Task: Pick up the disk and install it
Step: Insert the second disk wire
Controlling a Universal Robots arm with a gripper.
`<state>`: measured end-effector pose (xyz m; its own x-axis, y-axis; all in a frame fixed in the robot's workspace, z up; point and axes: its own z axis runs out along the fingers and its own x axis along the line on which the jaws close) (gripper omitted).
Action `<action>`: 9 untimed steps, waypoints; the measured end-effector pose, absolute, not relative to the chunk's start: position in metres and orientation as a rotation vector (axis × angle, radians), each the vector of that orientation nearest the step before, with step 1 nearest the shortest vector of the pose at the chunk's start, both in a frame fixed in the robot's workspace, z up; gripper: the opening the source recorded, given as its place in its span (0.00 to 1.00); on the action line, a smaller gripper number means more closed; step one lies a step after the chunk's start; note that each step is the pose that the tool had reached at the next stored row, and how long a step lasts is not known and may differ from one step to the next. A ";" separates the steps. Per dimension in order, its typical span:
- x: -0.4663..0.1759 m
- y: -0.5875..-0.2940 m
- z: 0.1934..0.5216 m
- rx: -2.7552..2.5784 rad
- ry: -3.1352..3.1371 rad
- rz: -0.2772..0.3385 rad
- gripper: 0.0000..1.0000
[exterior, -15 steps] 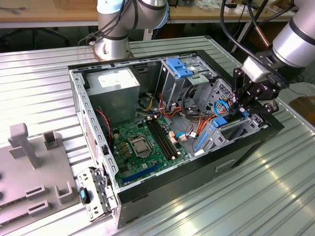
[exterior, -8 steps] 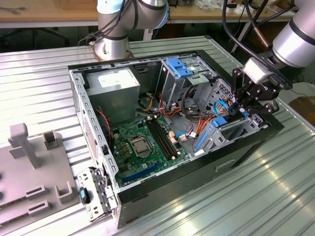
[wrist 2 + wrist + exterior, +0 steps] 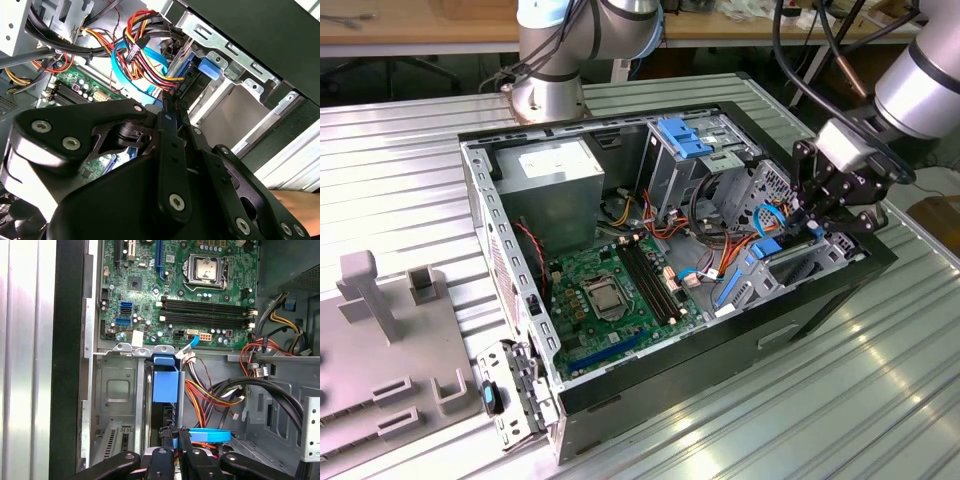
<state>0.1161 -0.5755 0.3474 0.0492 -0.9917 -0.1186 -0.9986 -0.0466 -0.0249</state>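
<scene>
The gripper is lowered into the drive bay of the open computer case. Its fingers are clenched on the blue-railed edge of the disk, which is held upright inside the bay, apparently for seating.

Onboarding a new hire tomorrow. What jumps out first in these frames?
The open computer case lying on the ribbed metal table, its green motherboard exposed at the centre. Next, the gripper, down at the drive cage at the exterior view's right. In the first wrist view its fingers sit by a blue plastic rail amid red, orange and yellow cables.
</scene>
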 end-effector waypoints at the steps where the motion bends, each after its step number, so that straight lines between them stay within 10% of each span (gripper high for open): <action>1: 0.116 -0.576 0.347 -2.203 2.095 0.105 0.16; 9: 0.116 -0.576 0.346 -2.218 2.080 0.106 0.16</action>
<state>0.1161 -0.5757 0.3457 0.0650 -0.9908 -0.1185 -0.9977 -0.0625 -0.0248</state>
